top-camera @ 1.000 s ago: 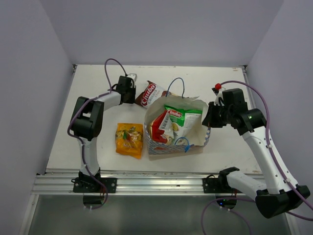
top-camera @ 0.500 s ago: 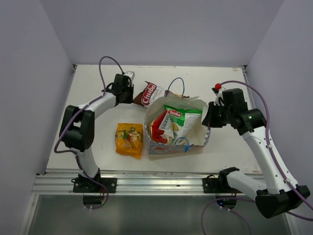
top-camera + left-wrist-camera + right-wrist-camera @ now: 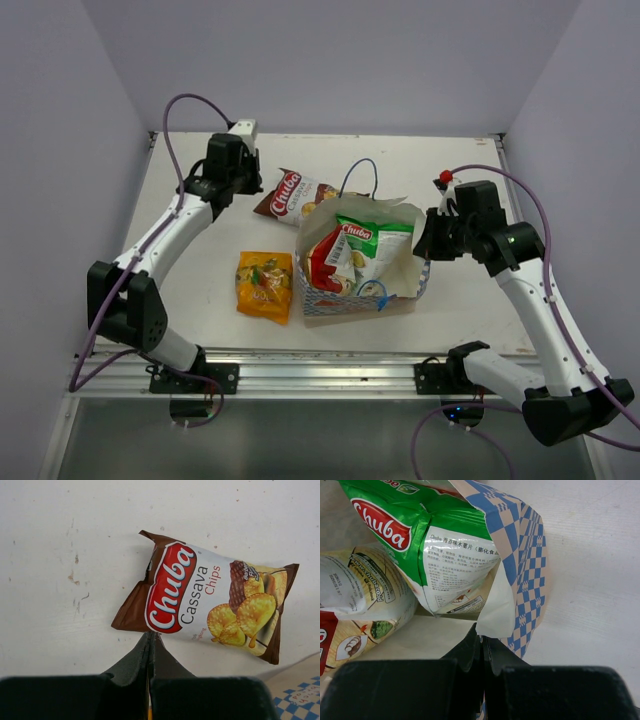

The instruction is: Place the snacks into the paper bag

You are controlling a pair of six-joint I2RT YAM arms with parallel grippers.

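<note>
My left gripper [image 3: 250,192] is shut and empty in the air beside the brown-white Chuba packet [image 3: 298,195], which lies on the table just left of the paper bag's back corner. In the left wrist view the gripper [image 3: 151,635] shows in front of the packet [image 3: 210,605]. The paper bag [image 3: 414,288] stands open at mid-table with the green-white packet [image 3: 373,243] and the red packet [image 3: 322,268] inside. My right gripper [image 3: 427,245] is shut on the bag's right wall. In the right wrist view the gripper [image 3: 482,639] pinches the wall [image 3: 525,555] beside the green-white packet [image 3: 435,540]. The orange-yellow packet [image 3: 265,284] lies left of the bag.
Thin blue cord handles stick out at the bag's back [image 3: 360,172] and front [image 3: 376,294]. A corner of the bag [image 3: 300,700] shows low right in the left wrist view. White walls close in the table at the back and both sides.
My left arm has stretched out and drawn back to the left, pulling the brown-white packet a little leftward and turning it more face-up. The right arm and the bag have not moved.
</note>
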